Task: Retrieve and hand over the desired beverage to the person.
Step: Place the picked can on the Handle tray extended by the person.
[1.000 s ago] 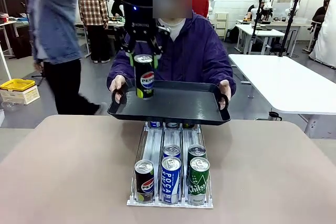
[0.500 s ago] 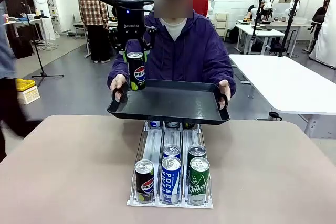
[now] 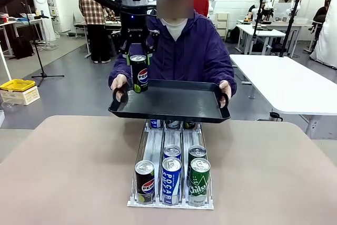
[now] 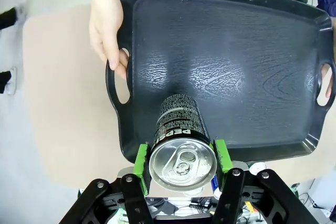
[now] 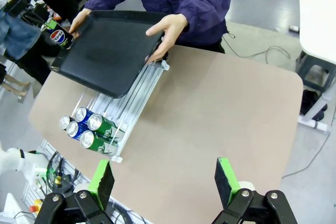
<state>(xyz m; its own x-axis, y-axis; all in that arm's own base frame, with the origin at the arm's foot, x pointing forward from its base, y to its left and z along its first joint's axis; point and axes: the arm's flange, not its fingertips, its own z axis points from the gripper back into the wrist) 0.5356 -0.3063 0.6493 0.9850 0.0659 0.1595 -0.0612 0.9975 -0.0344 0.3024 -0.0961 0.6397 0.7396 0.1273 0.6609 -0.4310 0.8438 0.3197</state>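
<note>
**Pepsi can gripped over the person's tray**

Clamped between the green pads of the left end effector, the black Pepsi can stands upright, held just below its top rim. It is at the far left corner of a black tray, close to one handle cut-out. The left wrist view looks down on the can's silver lid, with the tray's wood-grain floor spread beneath it. Whether the can's base touches that floor cannot be told.

The person, in a dark purple hooded jacket, stands at the far side of the table. One hand grips the tray's handle beside the can, and the other hand grips the opposite handle. The tray is held level above the table's far edge.

The right end effector hangs high over the table with its jaws spread wide, holding nothing.

The table is a plain beige top with rounded corners. On it lies a clear three-lane rack running away from the robot. At its front stand another Pepsi can, a blue Pocari can and a green can, and two more cans stand in the row behind.

The room is a large workshop with a grey floor. White tables stand to the right, a yellow bin sits on the left, and other people stand farther back.
</note>
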